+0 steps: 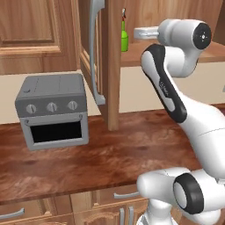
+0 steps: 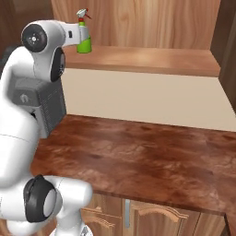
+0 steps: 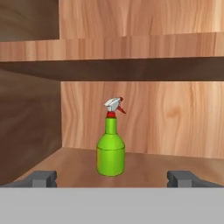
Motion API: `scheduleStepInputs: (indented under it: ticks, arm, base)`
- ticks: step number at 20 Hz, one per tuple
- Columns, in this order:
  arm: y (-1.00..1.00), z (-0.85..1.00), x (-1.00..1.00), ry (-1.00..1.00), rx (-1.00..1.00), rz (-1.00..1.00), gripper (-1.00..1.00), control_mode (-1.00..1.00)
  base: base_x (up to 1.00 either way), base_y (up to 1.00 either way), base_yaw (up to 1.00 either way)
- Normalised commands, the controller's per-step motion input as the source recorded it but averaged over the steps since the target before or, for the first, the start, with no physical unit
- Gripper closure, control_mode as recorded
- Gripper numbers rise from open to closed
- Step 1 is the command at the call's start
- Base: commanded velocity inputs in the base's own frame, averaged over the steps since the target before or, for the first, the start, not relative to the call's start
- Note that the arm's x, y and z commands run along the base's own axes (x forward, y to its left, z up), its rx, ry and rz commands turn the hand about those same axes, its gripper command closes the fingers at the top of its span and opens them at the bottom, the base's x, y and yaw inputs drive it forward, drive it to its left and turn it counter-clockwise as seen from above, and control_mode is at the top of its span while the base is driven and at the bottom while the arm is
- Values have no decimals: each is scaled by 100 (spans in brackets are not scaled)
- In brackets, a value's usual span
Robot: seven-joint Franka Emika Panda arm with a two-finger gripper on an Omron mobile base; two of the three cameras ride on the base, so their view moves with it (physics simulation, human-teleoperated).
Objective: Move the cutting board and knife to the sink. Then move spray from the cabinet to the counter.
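Note:
The spray (image 3: 110,153), a small green bottle with a red-and-white trigger head, stands upright on the lower shelf of the open cabinet (image 3: 144,48). My gripper (image 3: 113,178) is open and level with the shelf. Its fingertips (image 3: 43,178) stand wide to either side, and the bottle is a little ahead, centred between them and untouched. From the left base view the spray (image 1: 125,38) shows just left of my hand, beside the cabinet's open door (image 1: 88,44). In the right base view the spray (image 2: 84,42) stands at the shelf's left end. The cutting board, knife and sink are out of view.
A grey toaster oven (image 1: 52,112) sits on the counter (image 1: 96,162) left of the open door and its long grey handle (image 1: 94,57). An upper shelf (image 3: 131,61) hangs above the bottle. The cabinet's side wall (image 3: 26,127) is close on the left. The counter (image 2: 147,152) stretches below.

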Motion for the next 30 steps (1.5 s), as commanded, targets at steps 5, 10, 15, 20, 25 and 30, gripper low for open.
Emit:
scheduleStepInputs:
  ticks: [5, 10, 15, 20, 25, 30]
  arm:
    - [0, 0, 47, 0, 0, 0, -100, -100]
    - [0, 0, 41, 0, 0, 0, -100, -100]
    - [6, 0, 47, 0, 0, 0, -100, -100]
    - [15, -1, 43, 0, 0, 0, -100, -100]
    - [11, 0, 39, 1, 0, 0, -100, -100]
    - [2, 0, 37, 0, 0, 0, -100, -100]
  base:
    - [0, 0, 0]
    - [0, 0, 0]
    - [0, 0, 0]
    - [0, 0, 0]
    - [0, 0, 0]
    - [0, 0, 0]
